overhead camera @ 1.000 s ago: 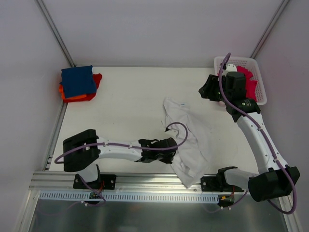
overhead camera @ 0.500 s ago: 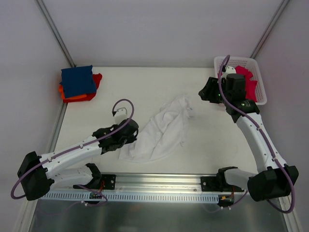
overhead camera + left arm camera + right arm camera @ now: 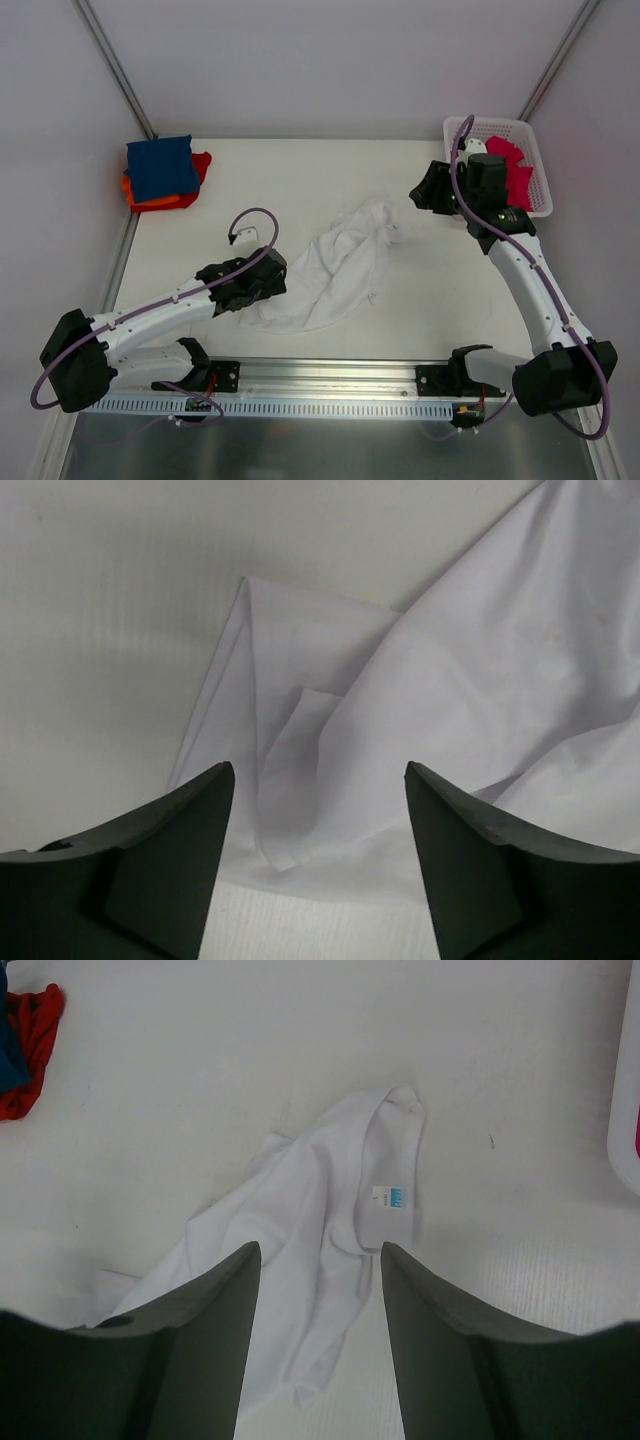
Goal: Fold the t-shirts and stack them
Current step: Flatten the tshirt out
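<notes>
A crumpled white t-shirt [image 3: 335,265] lies mid-table, running diagonally, its neck label [image 3: 397,1198] at the far right end. My left gripper [image 3: 262,285] sits at its near left end, open; in the left wrist view the gripper [image 3: 319,770] hangs over a folded corner of the white cloth [image 3: 480,680] with nothing pinched. My right gripper [image 3: 425,190] hovers open to the right of the collar, and its wrist view [image 3: 320,1248] looks down on the shirt [image 3: 300,1190]. A navy t-shirt [image 3: 160,168] lies on an orange-red one [image 3: 160,203] at the far left. A crimson-pink shirt [image 3: 510,165] is in the basket.
A white lattice basket [image 3: 490,121] stands at the far right corner, just behind my right wrist; its edge [image 3: 625,1110] shows in the right wrist view. Grey walls close off the table at the back and both sides. A metal rail [image 3: 320,375] runs along the near edge.
My left arm swung from near centre to the left, dragging the white shirt's near end with it, then its jaws opened and let the cloth go. The right arm barely moved.
</notes>
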Motion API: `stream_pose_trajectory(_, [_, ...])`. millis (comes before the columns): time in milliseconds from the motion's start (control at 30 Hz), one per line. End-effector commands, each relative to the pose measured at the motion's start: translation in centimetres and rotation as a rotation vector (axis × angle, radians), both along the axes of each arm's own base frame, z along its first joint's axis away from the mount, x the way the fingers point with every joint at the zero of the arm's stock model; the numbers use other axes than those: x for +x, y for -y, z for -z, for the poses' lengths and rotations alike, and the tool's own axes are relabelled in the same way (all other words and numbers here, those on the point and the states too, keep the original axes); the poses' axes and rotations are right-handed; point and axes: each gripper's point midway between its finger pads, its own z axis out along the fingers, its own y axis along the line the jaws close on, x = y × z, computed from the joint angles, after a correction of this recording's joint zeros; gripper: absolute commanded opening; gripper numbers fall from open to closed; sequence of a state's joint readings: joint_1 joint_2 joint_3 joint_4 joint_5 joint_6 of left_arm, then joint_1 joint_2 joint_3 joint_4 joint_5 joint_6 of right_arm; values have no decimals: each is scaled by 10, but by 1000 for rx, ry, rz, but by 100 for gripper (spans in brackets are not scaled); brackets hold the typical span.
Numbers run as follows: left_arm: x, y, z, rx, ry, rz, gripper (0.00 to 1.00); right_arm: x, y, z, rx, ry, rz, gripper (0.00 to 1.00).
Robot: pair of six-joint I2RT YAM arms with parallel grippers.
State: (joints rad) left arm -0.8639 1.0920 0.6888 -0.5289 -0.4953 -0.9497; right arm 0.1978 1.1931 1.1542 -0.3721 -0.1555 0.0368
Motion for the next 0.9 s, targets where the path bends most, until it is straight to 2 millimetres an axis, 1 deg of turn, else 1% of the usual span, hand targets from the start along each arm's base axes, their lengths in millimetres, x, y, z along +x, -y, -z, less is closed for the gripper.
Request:
stream_pose_trajectory(0, [-12, -6, 11, -11, -39, -14, 67, 7, -1, -4, 11, 30, -10, 55])
stream_pose_trajectory(67, [-20, -9, 20, -26, -68, -25, 55, 7, -2, -3, 13, 29, -13, 55])
stream_pose_trajectory(100, [-22, -8, 20, -44, -68, -27, 47, 8, -2, -1, 13, 25, -13, 55])
stream_pose_trajectory(233, [-41, -4, 30, -95, -106, -24, 45, 10, -3, 2, 18, 21, -14, 55])
stream_pose_trajectory(333, [-49, 1, 31, -106, -112, -7, 45, 12, -4, 4, 24, 18, -16, 55])
stream_pose_trajectory(433, [-52, 2, 32, -98, -122, -6, 44, 13, -5, 5, 26, 14, -18, 55])
stream_pose_trajectory(533, [-52, 4, 30, -90, -125, -1, 39, 13, -5, 6, 27, 11, -18, 55])
stream_pose_trajectory(567, [-51, 5, 31, -86, -129, 0, 36, 12, -5, 5, 26, 13, -18, 55])
stream_pose_trajectory(667, [-50, 7, 30, -78, -128, 3, 32, 13, -3, 6, 24, 14, -15, 55])
stream_pose_trajectory(700, [-50, 7, 29, -78, -126, 4, 29, 12, -4, 6, 24, 14, -20, 55])
stream_pose_trajectory(767, [-49, 7, 28, -76, -124, 6, 20, 13, -3, 7, 23, 11, -15, 55])
stream_pose_trajectory(800, [-48, 7, 27, -75, -120, 6, 17, 13, -4, 8, 24, 8, -19, 55])
stream_pose_trajectory(833, [-48, 8, 26, -74, -117, 9, 11, 13, -4, 9, 26, 5, -20, 55])
stream_pose_trajectory(867, [-47, 8, 25, -75, -113, 8, 2, 13, -4, 11, 27, -3, -20, 55])
